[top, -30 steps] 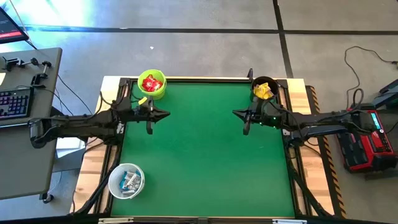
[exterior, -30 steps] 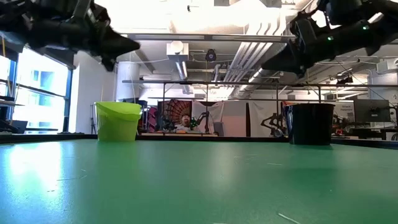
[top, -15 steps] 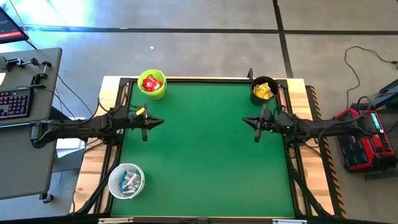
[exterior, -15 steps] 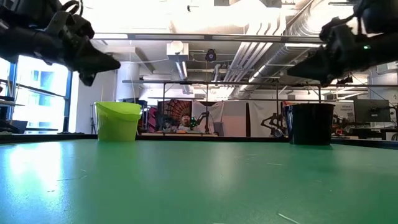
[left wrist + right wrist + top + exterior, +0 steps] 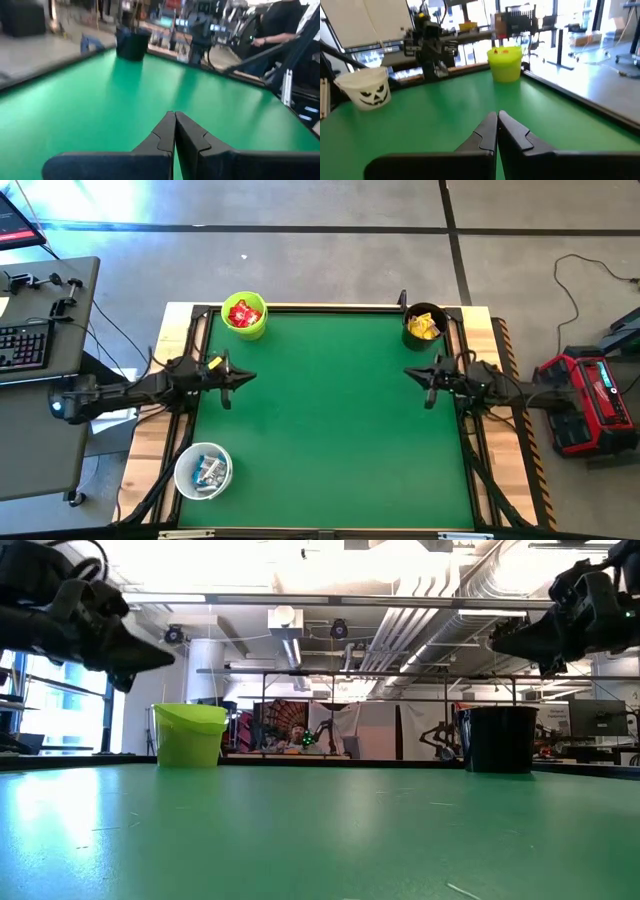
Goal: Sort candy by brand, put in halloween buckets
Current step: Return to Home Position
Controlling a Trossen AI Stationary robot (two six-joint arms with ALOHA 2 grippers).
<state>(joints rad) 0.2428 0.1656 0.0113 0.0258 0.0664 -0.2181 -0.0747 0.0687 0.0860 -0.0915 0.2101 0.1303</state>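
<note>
"Two pincers; what state are they in?"

"The left gripper (image 5: 175, 119) has its fingers pressed together with nothing between them; the right gripper (image 5: 497, 118) is the same; each hangs above the green mat (image 5: 330, 420) close to its own side edge, tips pointing inward across the table."

"And the candy?"

"All in the pails, as far as the high view shows; red packets (image 5: 243, 311) lie in the lime green bucket (image 5: 247, 333) at the far corner on the left arm's side; yellow packets (image 5: 424, 328) in the black bucket (image 5: 410, 333) at the far corner on the right arm's side; white-and-blue bars (image 5: 208, 471) in the white bucket (image 5: 181, 470), at the mat's edge toward the near corner on the left side; no loose piece shows on the mat."

"So the sorting looks finished; what could spoil it?"

"Mostly the retreat to rest; the black bucket stands near the right gripper, and the lime one near the left; a link swinging wide on the way home could clip a rim and tip a light pail, spilling the brands back together; the white bucket, right at the edge beside the left arm, could be nudged off by an elbow; a slow, straight pull-back should avoid all of that."
</note>
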